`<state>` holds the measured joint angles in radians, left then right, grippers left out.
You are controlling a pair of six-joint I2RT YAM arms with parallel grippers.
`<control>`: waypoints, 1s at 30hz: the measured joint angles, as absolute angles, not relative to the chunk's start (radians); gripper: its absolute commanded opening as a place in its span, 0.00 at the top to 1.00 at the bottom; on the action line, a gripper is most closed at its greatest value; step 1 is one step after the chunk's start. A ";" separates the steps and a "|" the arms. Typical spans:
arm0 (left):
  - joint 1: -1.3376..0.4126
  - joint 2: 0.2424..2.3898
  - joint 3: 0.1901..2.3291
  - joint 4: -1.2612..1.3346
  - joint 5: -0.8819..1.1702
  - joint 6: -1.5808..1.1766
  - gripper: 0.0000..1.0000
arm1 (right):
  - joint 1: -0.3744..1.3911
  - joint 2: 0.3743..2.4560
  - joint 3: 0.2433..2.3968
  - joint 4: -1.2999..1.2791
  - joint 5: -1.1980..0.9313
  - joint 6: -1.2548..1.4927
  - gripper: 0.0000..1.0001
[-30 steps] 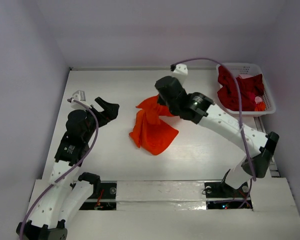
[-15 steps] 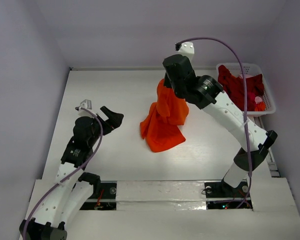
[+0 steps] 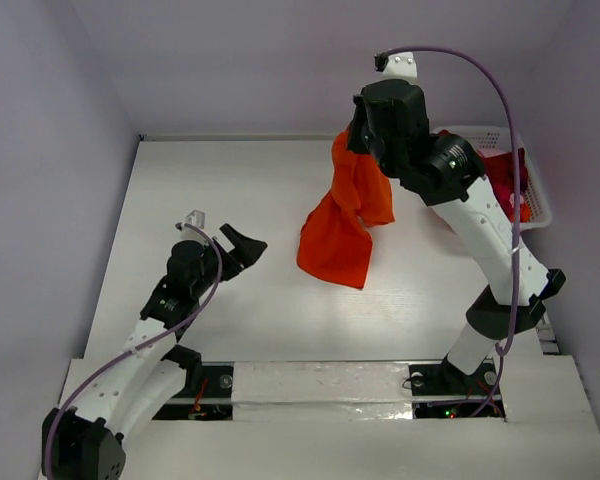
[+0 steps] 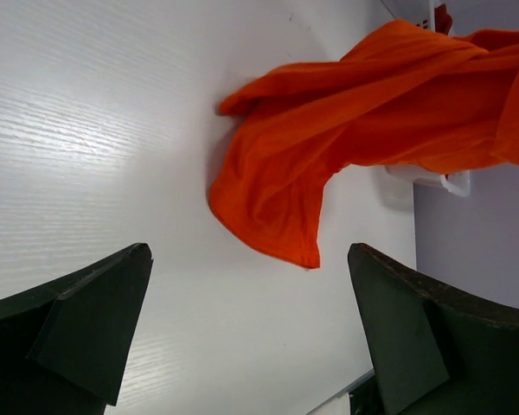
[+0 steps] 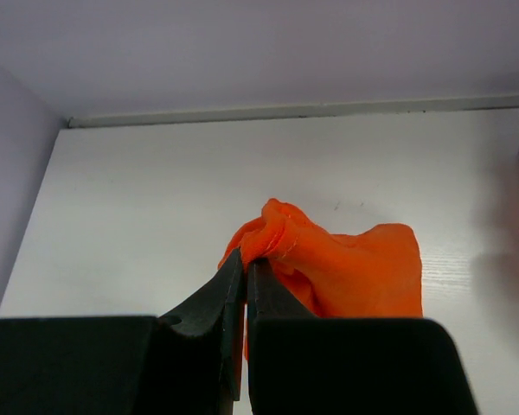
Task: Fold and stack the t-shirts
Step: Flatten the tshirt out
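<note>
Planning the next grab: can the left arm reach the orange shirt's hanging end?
Probably yes: the left pincer is open, facing the orange t-shirt, with only bare table between them.

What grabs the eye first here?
The orange t-shirt, bunched and hanging over the middle of the table from the right fingers, which are shut on a fold of it. Next, the left fingers, spread wide and empty, aimed at it from the left, and the dark red shirts heaped in the white basket at the far right.
</note>
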<state>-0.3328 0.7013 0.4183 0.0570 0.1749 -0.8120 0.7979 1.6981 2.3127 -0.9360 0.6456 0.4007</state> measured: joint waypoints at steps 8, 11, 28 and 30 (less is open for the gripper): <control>-0.451 0.780 0.398 0.151 0.146 -0.853 0.05 | 0.798 1.686 2.317 -0.944 0.542 0.303 1.00; -0.498 0.804 0.391 0.194 0.122 -0.870 0.05 | 0.798 1.664 2.332 -0.957 0.532 0.273 1.00; -0.941 1.077 0.396 0.380 -0.049 -0.979 0.06 | 0.798 1.572 2.487 -0.966 0.569 0.203 1.00; -0.981 1.133 0.402 0.421 -0.055 -0.996 0.06 | 0.798 1.576 2.487 -0.968 0.568 0.202 1.00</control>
<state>-0.9806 1.1332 0.4019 0.4206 -0.0551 -0.9962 0.7979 1.5764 2.4870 -0.9684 0.5682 0.2016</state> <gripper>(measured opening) 0.945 0.032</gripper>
